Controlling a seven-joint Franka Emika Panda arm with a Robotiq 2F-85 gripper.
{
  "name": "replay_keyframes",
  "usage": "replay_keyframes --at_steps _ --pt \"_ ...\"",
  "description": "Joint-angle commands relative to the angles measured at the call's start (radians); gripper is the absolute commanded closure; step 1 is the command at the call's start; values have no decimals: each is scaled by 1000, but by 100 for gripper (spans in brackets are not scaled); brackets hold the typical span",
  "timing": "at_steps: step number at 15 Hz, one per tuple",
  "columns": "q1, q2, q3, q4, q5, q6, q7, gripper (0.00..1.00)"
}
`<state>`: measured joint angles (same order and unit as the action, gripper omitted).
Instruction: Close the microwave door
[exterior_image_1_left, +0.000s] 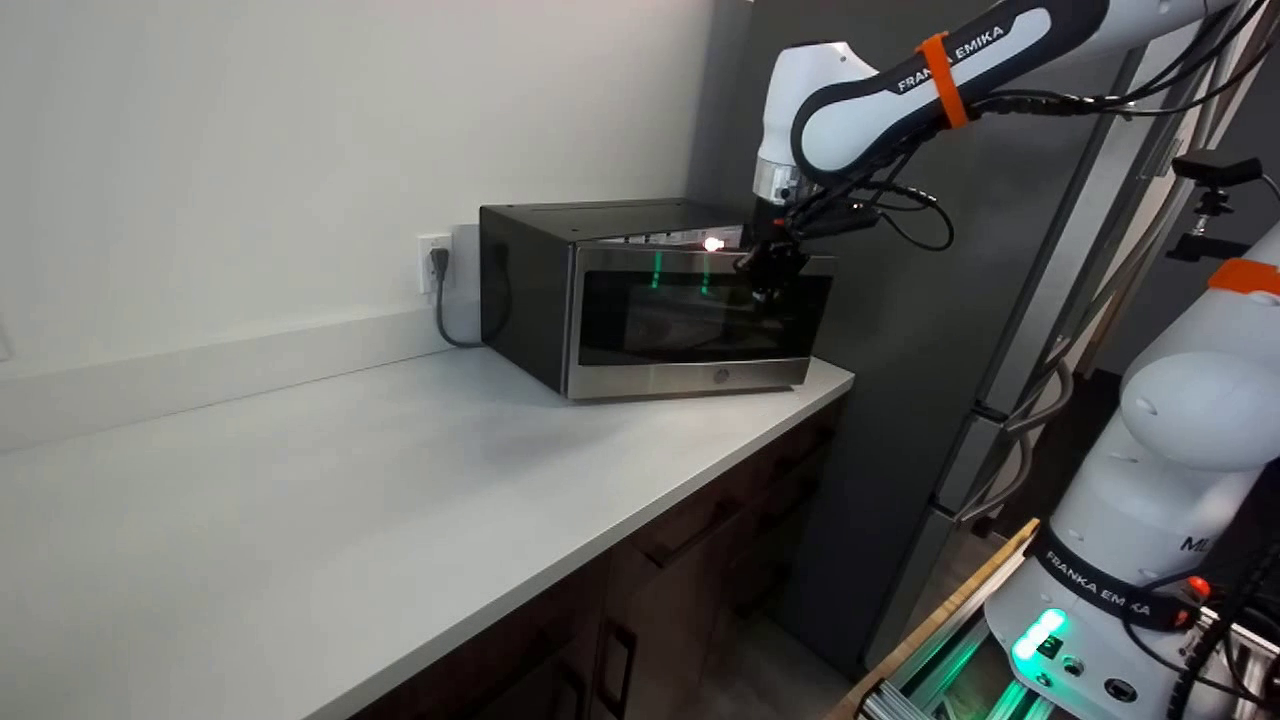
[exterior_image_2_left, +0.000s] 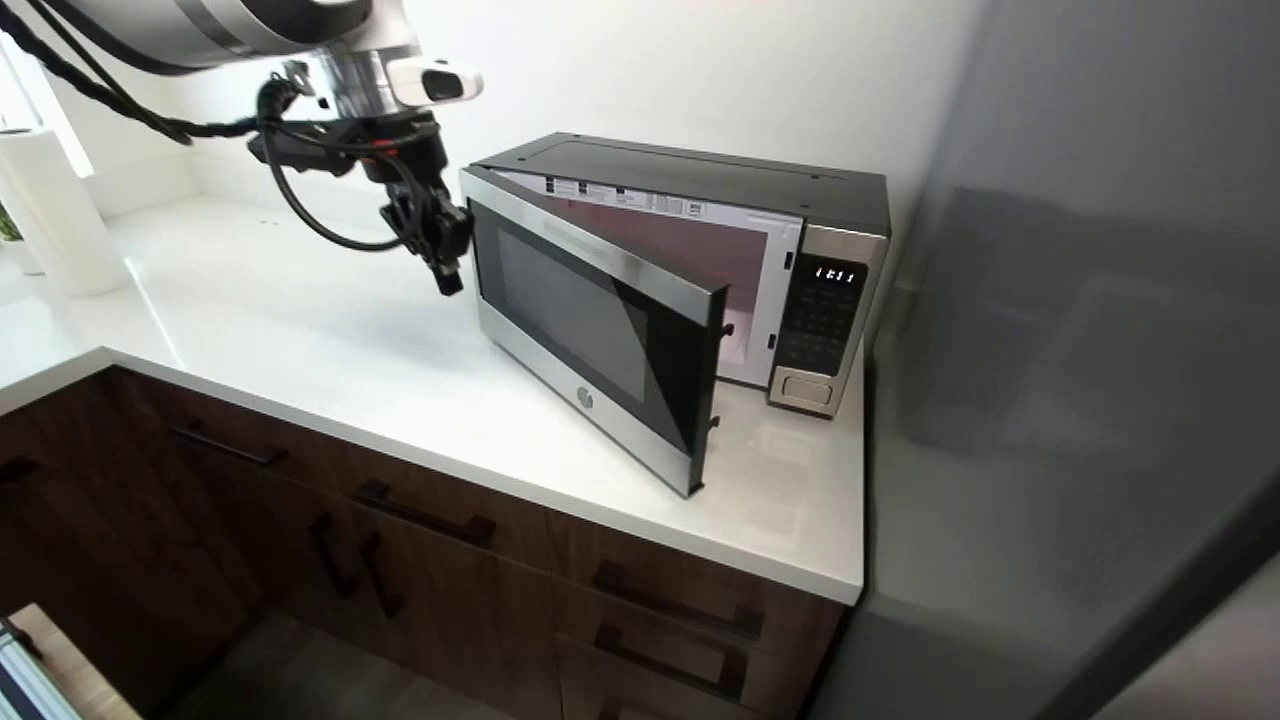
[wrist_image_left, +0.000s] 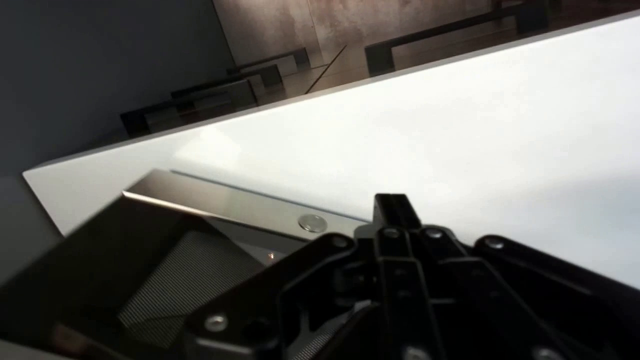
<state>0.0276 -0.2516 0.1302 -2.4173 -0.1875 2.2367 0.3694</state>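
Observation:
The microwave is a dark box on the counter, seen in both exterior views (exterior_image_1_left: 525, 300) (exterior_image_2_left: 700, 168). Its lit display shows in an exterior view. The microwave door, with a dark window and metallic strips, stands partly open in both exterior views (exterior_image_1_left: 690, 378) (exterior_image_2_left: 570, 300); its free edge points out toward the counter's front. My gripper (exterior_image_1_left: 765, 292) is on the outer side of the door, also seen in an exterior view (exterior_image_2_left: 450, 285). In the wrist view the fingertips (wrist_image_left: 397, 210) are together with nothing between them, beside the door's lower strip (wrist_image_left: 240, 205). I cannot tell whether they touch the door.
The white counter (exterior_image_1_left: 300, 520) runs along the wall, with dark drawers and handles (exterior_image_2_left: 425, 515) below its front edge. A tall grey panel (exterior_image_2_left: 1080, 300) stands beside the microwave. A power cord (exterior_image_1_left: 440, 310) plugs into the wall. A white roll (exterior_image_2_left: 60, 210) stands far along the counter.

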Motion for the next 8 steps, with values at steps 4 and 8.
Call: replay_keyframes --at_steps 4,8 --pt "-74 47 -107 0 -32 171 -167 99" --pt "-68 45 -91 3 -33 168 -156 99"
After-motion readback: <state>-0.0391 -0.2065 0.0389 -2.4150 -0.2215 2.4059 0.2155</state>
